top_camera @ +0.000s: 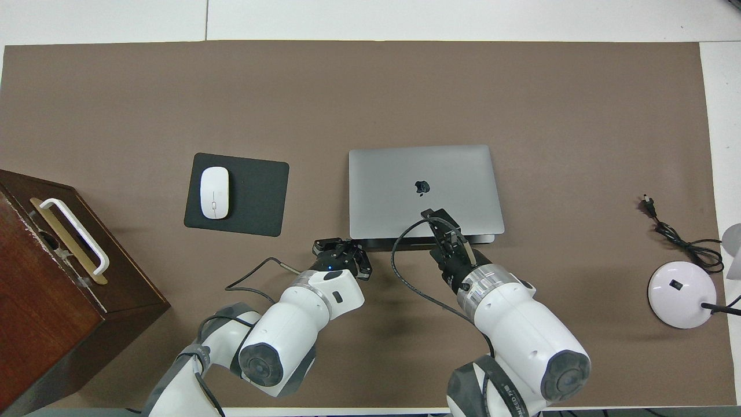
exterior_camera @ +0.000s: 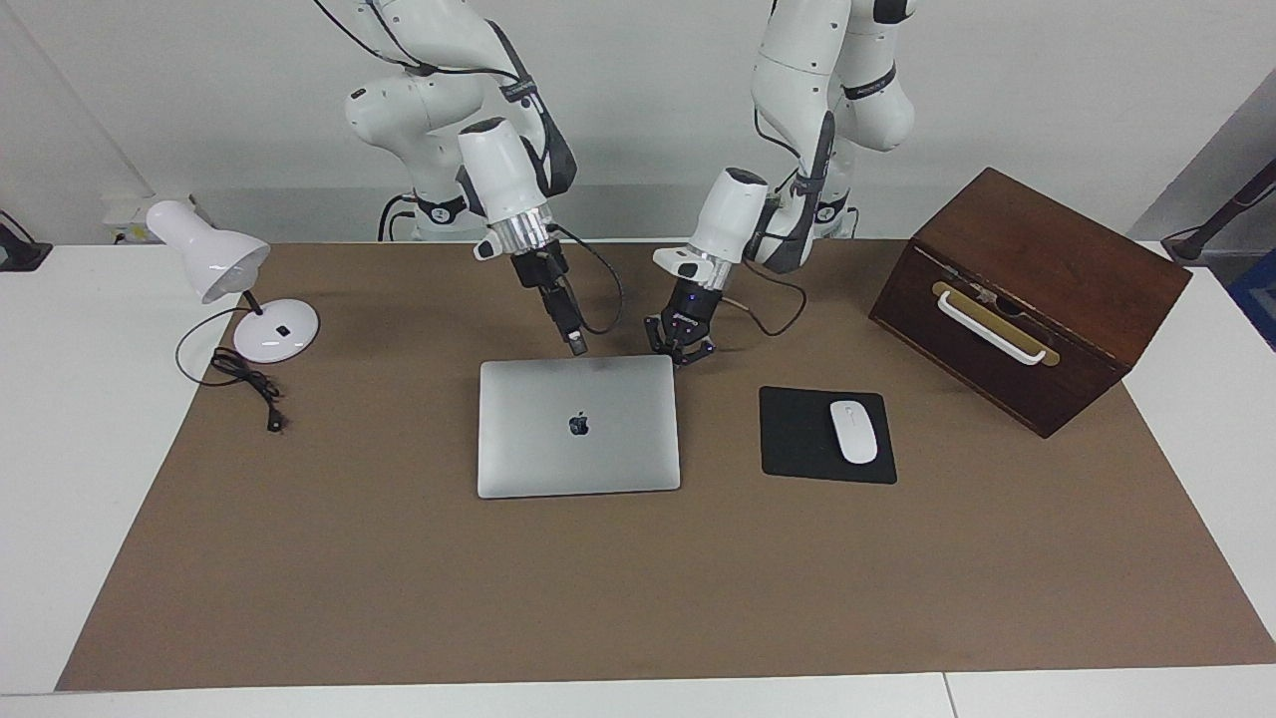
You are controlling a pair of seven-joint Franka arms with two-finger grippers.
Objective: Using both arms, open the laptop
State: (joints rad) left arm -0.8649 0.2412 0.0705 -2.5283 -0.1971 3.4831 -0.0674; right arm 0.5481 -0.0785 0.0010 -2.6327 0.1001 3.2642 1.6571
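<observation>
the wooden box and lamp run off the overhead view's edges.

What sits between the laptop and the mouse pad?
Nothing: bare brown mat separates the laptop from the mouse pad, plainest in the overhead view.

It looks like a robotics lab staged as an office desk: two white robot arms stand at a white table with a brown mat, plain wall, desk lamp, laptop and wooden box.
</observation>
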